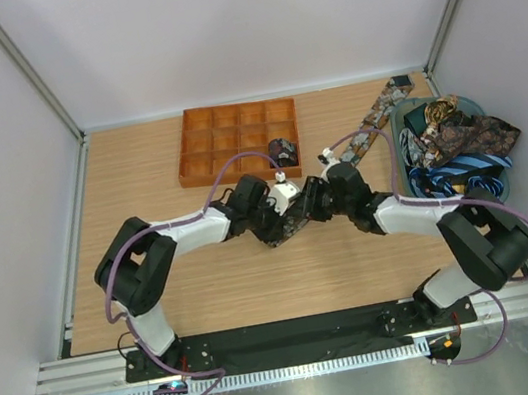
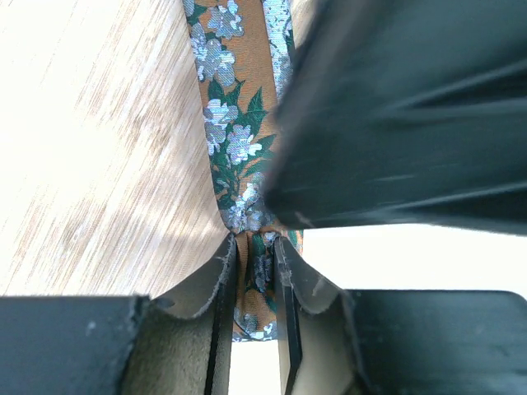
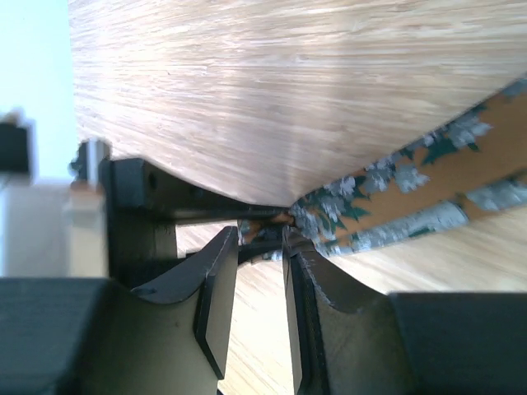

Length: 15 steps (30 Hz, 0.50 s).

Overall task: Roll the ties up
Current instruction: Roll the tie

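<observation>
The left pincer (image 2: 255, 271) is pinching one end of the flowered tie (image 2: 230, 123), just in front of the orange tray (image 1: 182, 155). The right pincer (image 3: 259, 271) meets it there with its jaws slightly spread and bare wood showing between them; I cannot tell whether its tips touch the cloth. From that spot the tie lies flat, running off to the right of the tray. The likely trouble is that with only one firm hold the first turn could spring loose, or the cloth could slide on the wood and roll crooked. The two pincers are so close that they could also knock together. One rolled tie (image 1: 283, 147) sits in the tray's near right compartment, and a heap of ties (image 1: 457, 140) fills a bowl (image 1: 477, 106) well to the right of the tray. The table (image 1: 137, 168) is pale wood grain, shut in by plain white walls (image 1: 234, 20).
</observation>
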{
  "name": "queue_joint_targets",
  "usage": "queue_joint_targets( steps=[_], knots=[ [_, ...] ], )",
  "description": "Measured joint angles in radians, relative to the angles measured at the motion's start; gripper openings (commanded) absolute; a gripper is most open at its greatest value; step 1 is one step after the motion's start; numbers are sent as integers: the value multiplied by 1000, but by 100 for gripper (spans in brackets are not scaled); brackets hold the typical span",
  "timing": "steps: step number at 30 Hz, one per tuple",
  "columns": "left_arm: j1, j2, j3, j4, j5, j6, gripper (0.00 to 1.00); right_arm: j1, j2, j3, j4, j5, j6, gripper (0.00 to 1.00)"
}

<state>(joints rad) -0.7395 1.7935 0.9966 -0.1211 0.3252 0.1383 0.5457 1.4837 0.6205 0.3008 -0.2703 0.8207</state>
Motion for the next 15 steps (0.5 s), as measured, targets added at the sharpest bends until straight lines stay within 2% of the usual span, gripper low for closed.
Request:
queue_joint_targets(
  steps=[6, 9, 15],
  knots=[
    [0, 16, 34, -42, -1, -11, 14, 9, -171, -100, -73, 51, -91, 37],
    [0, 26, 58, -73, -3, -27, 15, 71, -231, -121, -146, 119, -162, 39],
    [0, 38, 101, -162, -1, -59, 16, 442, -314, -100, -257, 381, -346, 42]
  ],
)
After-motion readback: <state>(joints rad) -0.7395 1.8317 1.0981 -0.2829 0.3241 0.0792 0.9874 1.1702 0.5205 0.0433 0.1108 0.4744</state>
